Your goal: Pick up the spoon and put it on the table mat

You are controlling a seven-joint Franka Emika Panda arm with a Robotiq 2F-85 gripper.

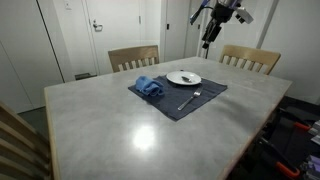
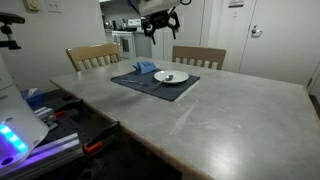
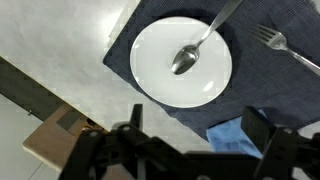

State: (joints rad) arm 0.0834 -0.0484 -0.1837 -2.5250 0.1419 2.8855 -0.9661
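Gripper (image 3: 197, 145) at lower edge of wrist view, released, empty, above plate (image 3: 155, 72); spoon (image 3: 185, 60) in plate, handle across rim; fork (image 3: 285, 48) and cloth (image 3: 233, 135) beside plate on mat (image 3: 265, 90). In both exterior views: gripper (image 1: 208, 42) (image 2: 160, 28) high over worktop (image 1: 120, 130), well above plate (image 1: 184, 78); spoon small but discernible.

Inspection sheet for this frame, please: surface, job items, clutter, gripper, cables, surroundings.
Surface: grey table, smooth, with light glare.
Job's things: spoon lies in the white plate, not yet moved; the plate sits on the dark table mat.
Clutter: fork and blue cloth, both on the mat.
Grippers: gripper high above the plate, jaws open, holding nothing.
Cables: nothing seen on the table.
Surroundings: wooden chairs at the far side, doors behind.
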